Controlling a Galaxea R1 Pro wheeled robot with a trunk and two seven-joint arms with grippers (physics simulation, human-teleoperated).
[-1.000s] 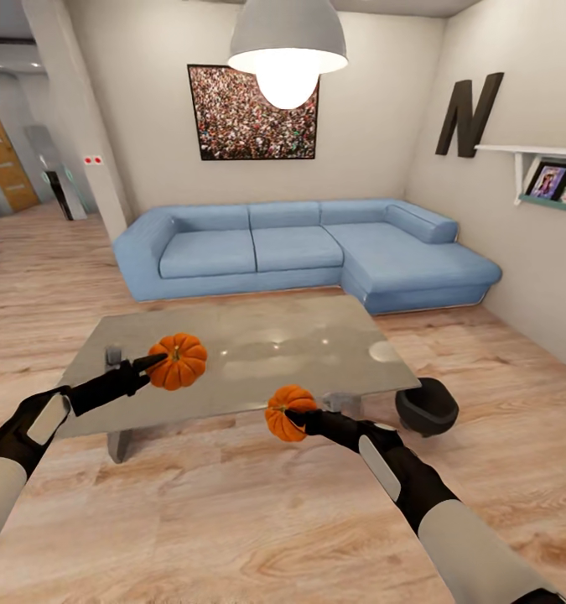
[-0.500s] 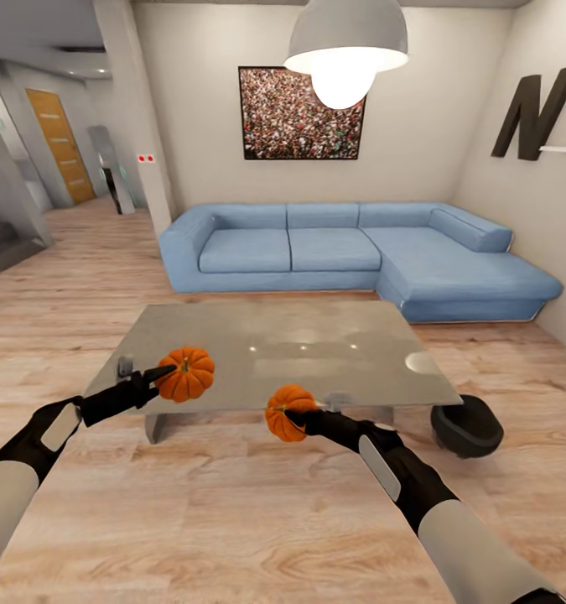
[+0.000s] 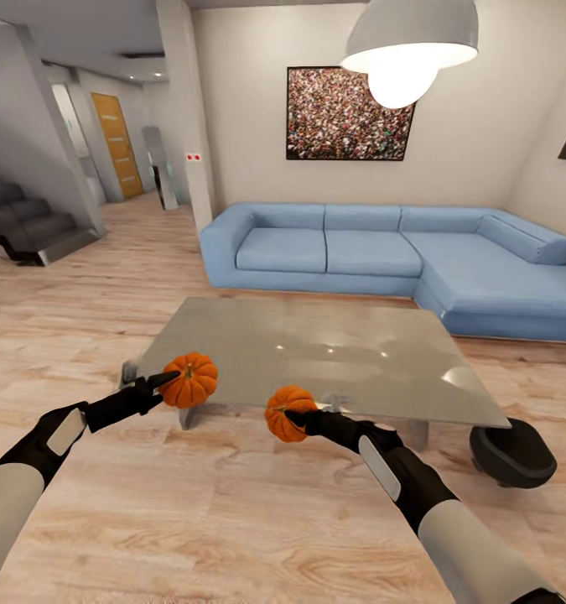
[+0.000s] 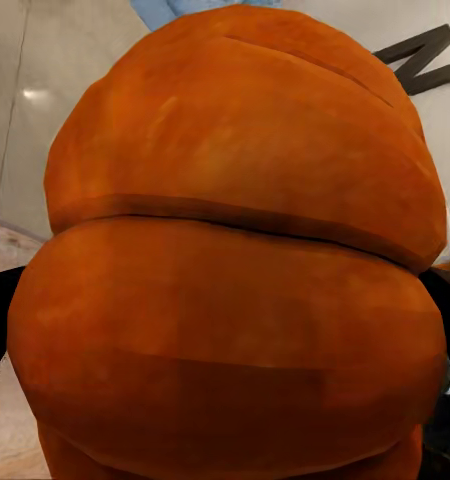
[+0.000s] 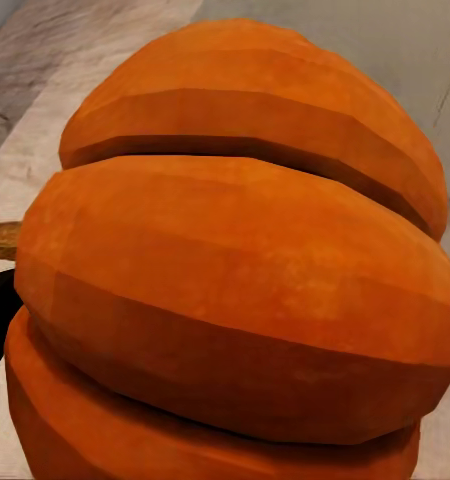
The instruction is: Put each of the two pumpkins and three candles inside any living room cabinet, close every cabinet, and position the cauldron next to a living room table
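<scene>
My left gripper [image 3: 167, 382] is shut on an orange ribbed pumpkin [image 3: 190, 379], held in the air at the near left corner of the grey coffee table [image 3: 316, 352]. That pumpkin [image 4: 235, 270] looms close in the left wrist view. My right gripper [image 3: 293, 416] is shut on the second pumpkin [image 3: 287, 411], held above the floor just in front of the table's near edge; this pumpkin [image 5: 235, 300] shows its stem at one side in the right wrist view. The black cauldron [image 3: 512, 453] stands on the floor at the table's right corner. The candles and cabinet are out of view.
A blue corner sofa [image 3: 400, 260] lines the far wall behind the table. A pendant lamp [image 3: 410, 46] hangs overhead. To the left, a white pillar [image 3: 182, 109], dark stairs [image 3: 31, 226] and a hallway with a wooden door [image 3: 115, 144]. Open wood floor lies on the left.
The whole head view has swung left: sofa, table and cauldron slid right, stairs and hallway came into sight. Both grippers still hold their pumpkins in the same pose.
</scene>
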